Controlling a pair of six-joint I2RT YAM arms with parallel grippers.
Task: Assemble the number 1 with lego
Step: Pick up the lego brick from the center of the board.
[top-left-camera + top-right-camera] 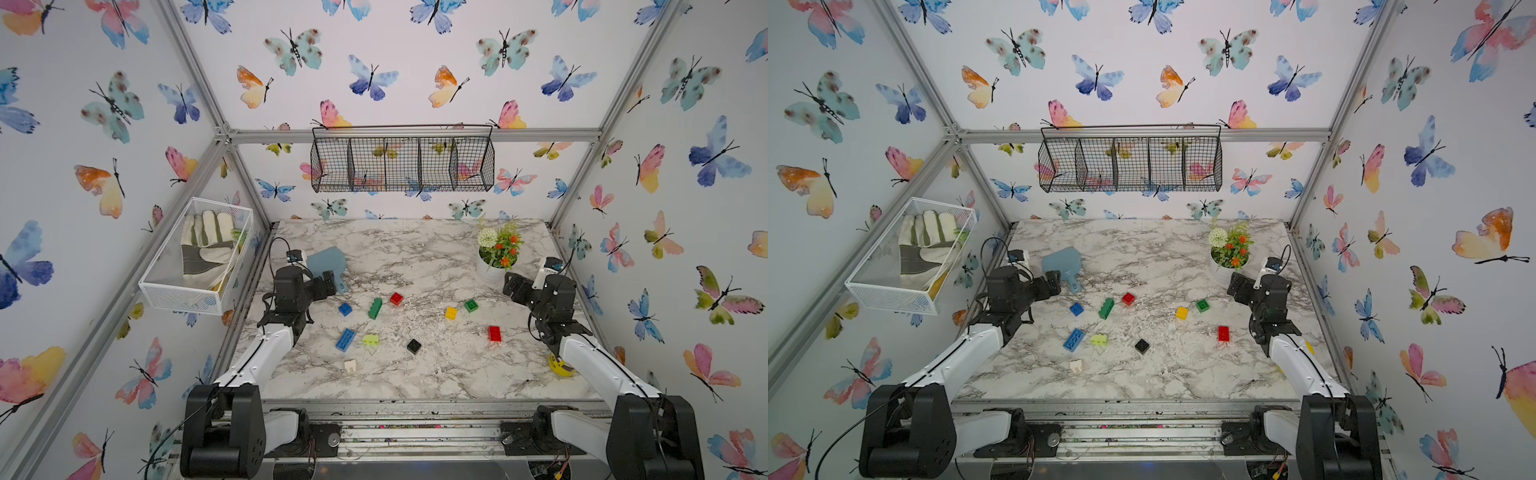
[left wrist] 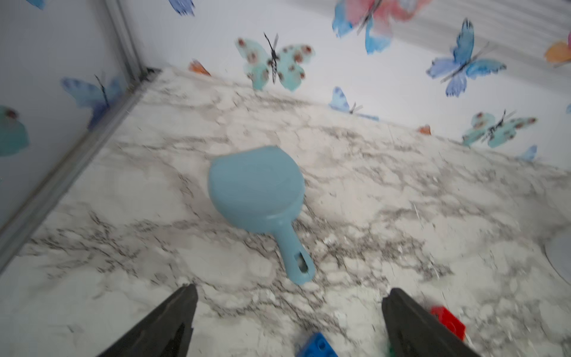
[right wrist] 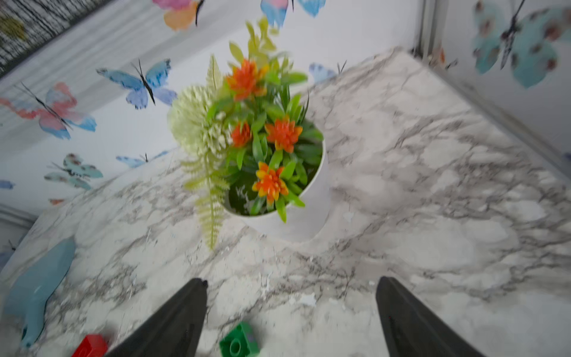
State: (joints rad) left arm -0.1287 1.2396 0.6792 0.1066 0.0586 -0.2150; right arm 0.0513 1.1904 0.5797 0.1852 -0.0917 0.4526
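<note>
On the table [image 1: 436,257], scattered lego [image 1: 375,308]

Round the marble table [image 1: 415,249]: the things we leave alone
We see a pale blue scoop [image 1: 328,261] lying near the far left corner, its handle pointing towards the front; a white pot of artificial flowers [image 1: 487,272] stands upright near the far right corner; a black wire basket [image 1: 402,162] hangs on the back wall; a white mesh basket [image 1: 178,297] on the left wall holds a work glove [image 1: 205,249]; a yellow roll [image 1: 559,369] lies at the table's right edge, partly hidden.
</note>
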